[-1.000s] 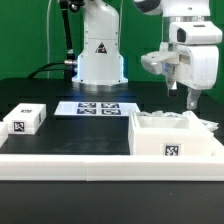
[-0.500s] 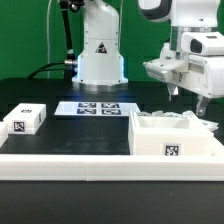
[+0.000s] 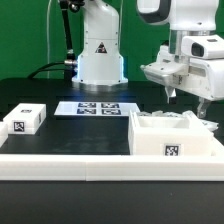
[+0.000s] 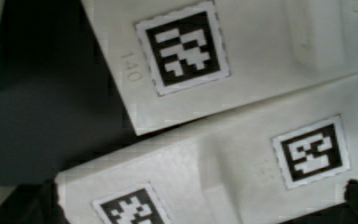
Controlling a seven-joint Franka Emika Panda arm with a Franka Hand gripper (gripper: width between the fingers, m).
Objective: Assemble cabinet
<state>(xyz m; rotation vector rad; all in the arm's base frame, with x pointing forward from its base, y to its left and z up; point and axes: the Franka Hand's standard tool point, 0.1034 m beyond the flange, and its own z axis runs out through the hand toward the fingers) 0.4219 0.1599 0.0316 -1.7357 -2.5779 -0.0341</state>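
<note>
Above black counter (image 3: 80,135), hovering over cabinet body (image 3: 150,143), holding tool (image 3: 187,98) spread wide, seemingly lining up on tagged panels (image 4: 176,60).

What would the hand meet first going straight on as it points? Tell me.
Probably the tagged white panel pieces in the cabinet body, beneath the open hand; the wrist view is filled with them. Depth is unclear.

White arm (image 3: 188,14) reaching down at the exterior view's right, hand (image 3: 189,97) pointing downward, spread wide open
</note>
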